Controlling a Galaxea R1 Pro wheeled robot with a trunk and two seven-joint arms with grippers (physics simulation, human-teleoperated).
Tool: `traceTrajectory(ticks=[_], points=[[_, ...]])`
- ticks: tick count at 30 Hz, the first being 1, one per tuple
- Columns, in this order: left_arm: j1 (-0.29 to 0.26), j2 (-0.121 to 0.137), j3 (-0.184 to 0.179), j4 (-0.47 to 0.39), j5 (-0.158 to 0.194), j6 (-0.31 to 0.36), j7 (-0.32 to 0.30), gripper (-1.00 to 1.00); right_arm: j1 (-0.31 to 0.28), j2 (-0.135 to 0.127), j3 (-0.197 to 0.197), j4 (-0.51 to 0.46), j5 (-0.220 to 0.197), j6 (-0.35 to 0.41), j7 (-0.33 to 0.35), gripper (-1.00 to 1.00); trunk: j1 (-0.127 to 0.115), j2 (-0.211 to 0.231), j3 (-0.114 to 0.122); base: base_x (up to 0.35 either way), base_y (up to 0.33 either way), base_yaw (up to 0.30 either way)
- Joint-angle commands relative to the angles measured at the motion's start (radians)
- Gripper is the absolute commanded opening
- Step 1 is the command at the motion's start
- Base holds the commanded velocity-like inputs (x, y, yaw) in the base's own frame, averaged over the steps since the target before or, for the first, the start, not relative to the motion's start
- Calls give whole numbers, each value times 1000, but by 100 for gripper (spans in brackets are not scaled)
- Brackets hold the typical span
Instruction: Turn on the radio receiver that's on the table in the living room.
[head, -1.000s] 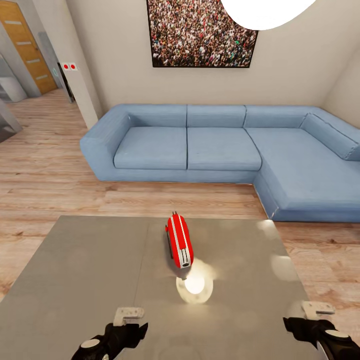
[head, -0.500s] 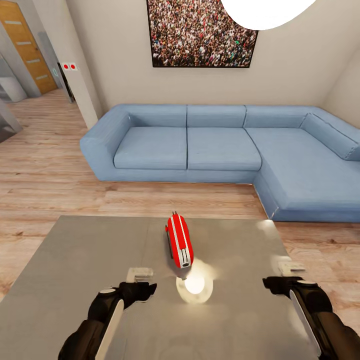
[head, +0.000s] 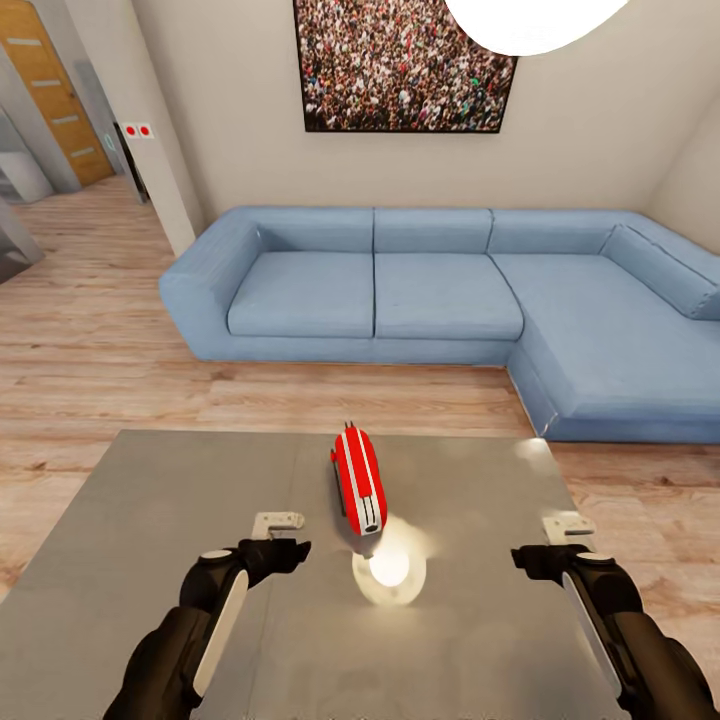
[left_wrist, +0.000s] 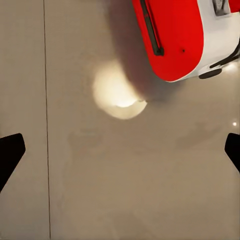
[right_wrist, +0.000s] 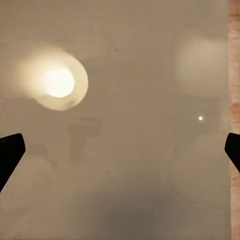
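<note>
The radio receiver (head: 358, 483) stands on its narrow edge near the middle of the table (head: 170, 510), its white-striped red edge facing up. In the left wrist view its red body (left_wrist: 175, 40) lies just beyond the fingers, with a dark wire stand across it. My left gripper (head: 280, 538) hovers over the tabletop short of the radio and to its left, open and empty, its fingertips (left_wrist: 10, 152) far apart. My right gripper (head: 553, 542) hovers near the table's right side, well to the right of the radio, also open with nothing between its fingers.
A bright lamp reflection (head: 389, 570) shines on the glossy top in front of the radio. A blue L-shaped sofa (head: 450, 300) stands beyond the table on light wood floor (head: 90, 340), below a framed crowd photo (head: 405, 65). The table's right edge (right_wrist: 234, 75) runs close to my right gripper.
Both arms have reached forward over the table from its near edge, bringing the grippers closer to the radio's level. The radio has stayed put.
</note>
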Motion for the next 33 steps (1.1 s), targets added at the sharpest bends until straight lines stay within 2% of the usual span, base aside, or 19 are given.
traceTrajectory(ticks=[1,16,19,24,30,33], points=[[0,0,0,-1,0,0,0,100,0,1,0,0,0,0,0,100,0,0,-2,0,0,0],[0,7,0,-4,-1,-11,0,100,0,11,2,-1,11,-3,-32,100,0,0,-26,0,0,0],[0,16,0,-5,-1,-12,0,100,0,18,2,-1,20,-4,-33,100,0,0,-31,0,0,0],[0,33,0,-7,0,-14,-2,100,0,36,2,-1,60,-5,-33,100,0,0,-39,0,0,0],[0,47,8,-7,0,-15,-15,100,0,50,3,-1,78,-6,-30,100,0,0,-49,0,0,0],[0,72,18,-7,0,-15,-46,100,0,56,3,-2,80,-7,-28,100,0,0,-54,0,0,0]])
